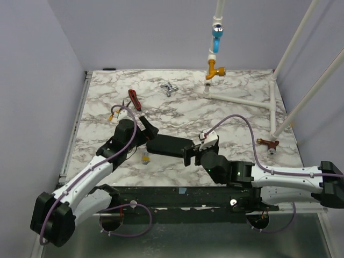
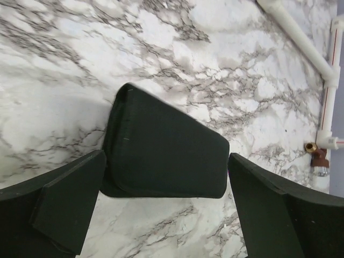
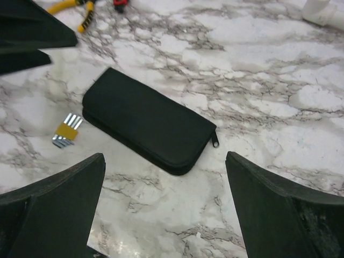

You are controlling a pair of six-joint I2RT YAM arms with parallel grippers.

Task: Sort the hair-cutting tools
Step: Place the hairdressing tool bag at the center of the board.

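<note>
Marble-patterned tabletop [image 1: 242, 123], glossy, grey-veined, walled in pale grey.

- Item 1: black case [image 1: 167, 145], soft fabric, oblong with rounded corners, zipped, lying flat mid-table. I cannot see its contents.
- Item 2: tap or pipe fitting [image 1: 169, 88], a small silver-metal shape far back on the marble, well apart from both arms. Too small for me to make out the details.
- Item 3: left gripper [image 2: 165, 161], matte black fingers spread wide, one on either side of the case's end. They do not touch it.
- Item 4: right gripper [image 3: 164, 160], also spread wide, empty, just beside the case's other end.
- Item 5: hex keys [image 3: 66, 130], silver in a yellow holder, near the case.
- Item 6: yellow-handled pliers [image 3: 80, 11], cut off by the right wrist view's top edge.
- Item 7: red-handled tool [image 1: 134, 100], thin, just beyond the left arm's cable.
</note>
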